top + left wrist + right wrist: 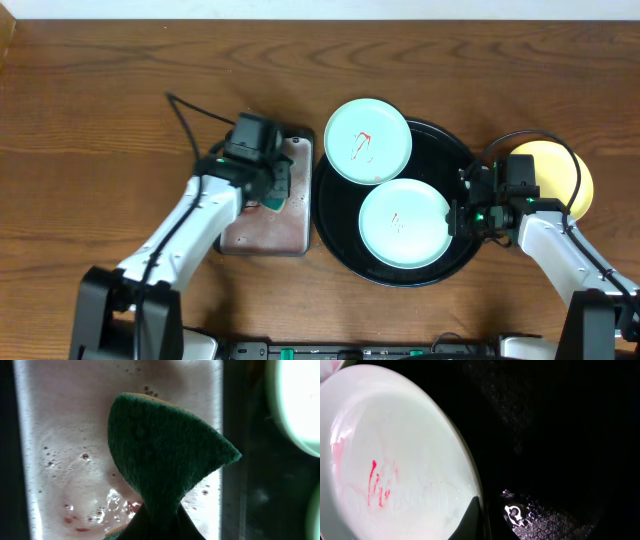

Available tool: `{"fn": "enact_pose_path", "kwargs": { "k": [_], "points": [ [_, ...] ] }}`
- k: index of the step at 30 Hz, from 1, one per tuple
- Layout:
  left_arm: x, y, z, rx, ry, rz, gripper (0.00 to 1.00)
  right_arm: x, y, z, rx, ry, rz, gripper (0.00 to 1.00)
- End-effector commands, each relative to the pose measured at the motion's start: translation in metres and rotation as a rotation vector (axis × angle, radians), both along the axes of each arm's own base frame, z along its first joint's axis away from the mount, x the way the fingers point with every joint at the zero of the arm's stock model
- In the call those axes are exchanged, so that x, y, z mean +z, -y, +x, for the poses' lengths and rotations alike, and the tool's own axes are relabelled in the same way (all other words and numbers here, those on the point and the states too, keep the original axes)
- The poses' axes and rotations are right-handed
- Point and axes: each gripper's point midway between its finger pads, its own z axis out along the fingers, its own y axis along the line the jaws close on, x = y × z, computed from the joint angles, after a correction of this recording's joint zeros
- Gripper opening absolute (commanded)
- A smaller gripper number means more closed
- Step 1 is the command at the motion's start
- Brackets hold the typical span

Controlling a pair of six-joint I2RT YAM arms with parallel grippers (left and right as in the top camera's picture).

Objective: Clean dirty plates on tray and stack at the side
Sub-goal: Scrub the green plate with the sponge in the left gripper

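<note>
Plates (pixel 403 222) — sponge (pixel 160 455) tight in left gripper (pixel 273 194)

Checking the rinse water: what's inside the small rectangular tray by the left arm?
In the rectangular tray: a wet pinkish bottom, bubbles and red specks. The green sponge, pinched by the left gripper, hides the middle.

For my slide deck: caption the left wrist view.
Left gripper pinches a green scouring sponge over the wet rectangular tray.

A robot lab bench, by the wooden table (pixel 90 90) and loose black cable (pixel 183 112)
</note>
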Motion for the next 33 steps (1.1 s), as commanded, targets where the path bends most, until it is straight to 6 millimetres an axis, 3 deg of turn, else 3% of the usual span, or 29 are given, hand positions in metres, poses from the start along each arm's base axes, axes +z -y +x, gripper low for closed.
{"fn": "enact_pose_path", "kwargs": {
  "k": [1, 7, 14, 19, 25, 29, 33],
  "points": [
    [-0.001, -0.014, 0.002, 0.037, 0.025, 0.149, 0.07, -0.001, -0.003, -0.003, 0.009, -0.007, 0.004, 0.01],
    [0.03, 0.011, 0.001, -0.038, 0.026, 0.147, 0.08, -0.001, -0.003, -0.003, 0.009, -0.009, 0.004, 0.01],
    [0.042, 0.112, -0.012, -0.215, 0.084, -0.067, 0.07, -0.002, -0.003, -0.005, 0.009, -0.016, 0.004, 0.01],
    [0.027, 0.17, -0.023, -0.244, 0.087, -0.147, 0.07, -0.002, -0.003, -0.005, 0.009, -0.017, 0.004, 0.01],
    [0.003, 0.242, -0.058, -0.403, 0.025, -0.295, 0.07, -0.002, -0.003, -0.006, 0.009, -0.02, 0.004, 0.01],
    [-0.011, 0.267, -0.069, -0.459, 0.036, -0.31, 0.07, -0.002, -0.003, -0.006, 0.009, -0.02, 0.004, 0.01],
    [-0.03, 0.272, -0.073, -0.469, 0.023, -0.287, 0.07, -0.002, -0.003, -0.007, 0.009, -0.025, 0.004, 0.01]
  ]
}}
